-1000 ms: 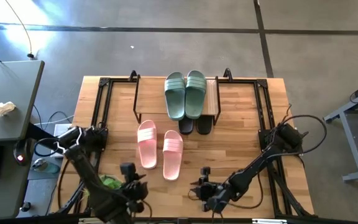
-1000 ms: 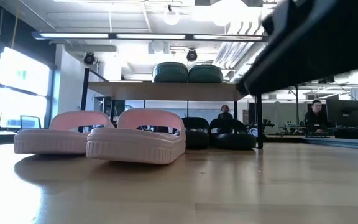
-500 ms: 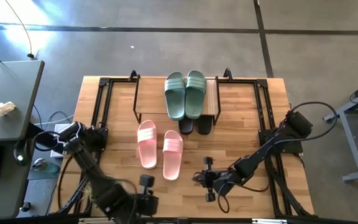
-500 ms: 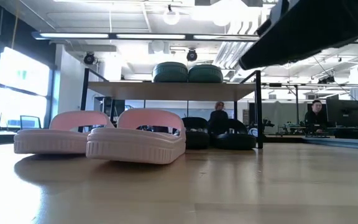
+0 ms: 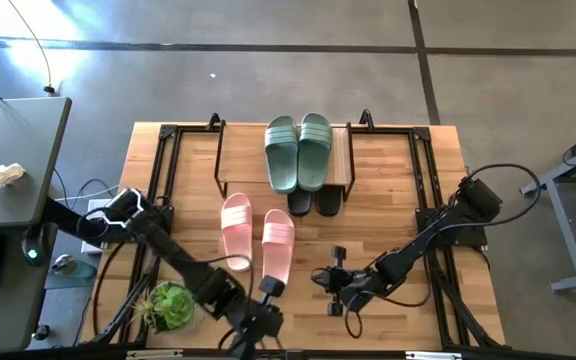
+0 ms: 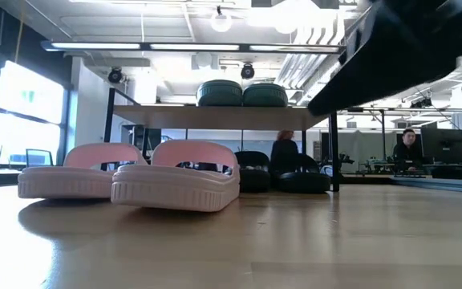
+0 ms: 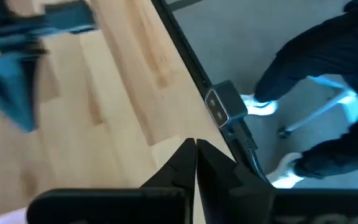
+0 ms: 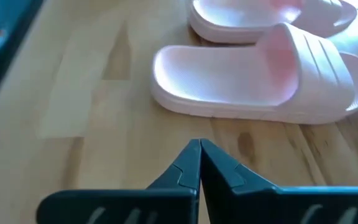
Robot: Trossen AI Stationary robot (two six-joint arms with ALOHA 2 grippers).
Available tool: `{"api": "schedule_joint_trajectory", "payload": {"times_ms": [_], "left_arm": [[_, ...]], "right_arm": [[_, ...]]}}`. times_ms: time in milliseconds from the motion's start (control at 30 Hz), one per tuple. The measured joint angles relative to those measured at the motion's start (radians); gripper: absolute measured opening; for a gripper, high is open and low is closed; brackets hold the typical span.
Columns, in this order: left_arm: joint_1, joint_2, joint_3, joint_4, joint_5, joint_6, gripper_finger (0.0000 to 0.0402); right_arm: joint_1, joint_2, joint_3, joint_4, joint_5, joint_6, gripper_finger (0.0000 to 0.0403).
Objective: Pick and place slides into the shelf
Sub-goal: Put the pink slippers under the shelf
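The shelf (image 5: 340, 160) stands at the table's far middle. A sage green pair of slides (image 5: 298, 150) lies on its plank top, and a black pair (image 5: 314, 201) rests on the table under it. A light pink pair (image 5: 236, 232) (image 5: 277, 248) lies sole-down on the table in front of the shelf. My left gripper (image 5: 268, 288) is shut and empty, just near of the right pink slide. My right gripper (image 5: 330, 278) is shut and empty, to the right of that slide (image 8: 260, 74), pointing at it.
Black rails (image 5: 165, 170) (image 5: 423, 170) run along the table's left and right sides. A green leafy thing (image 5: 171, 305) sits at the near left corner. A grey desk (image 5: 13, 160) stands left of the table. People sit and walk in the room behind (image 6: 283, 152).
My left gripper has swung along the near edge toward the table's right, turned about and tipped downward, and has shut. My right gripper has moved a little toward the far edge, nearer the pink slides, and has shut. The slides have stayed in place.
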Motion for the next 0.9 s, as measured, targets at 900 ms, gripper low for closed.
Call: {"api": "schedule_joint_trajectory", "payload": {"times_ms": [900], "left_arm": [[0.125,-0.707,-0.847,0.343,-0.136,-0.071,0.0002]], "right_arm": [[-0.295,0.090,0.000,0.078,-0.230,-0.112,0.0000]]}}
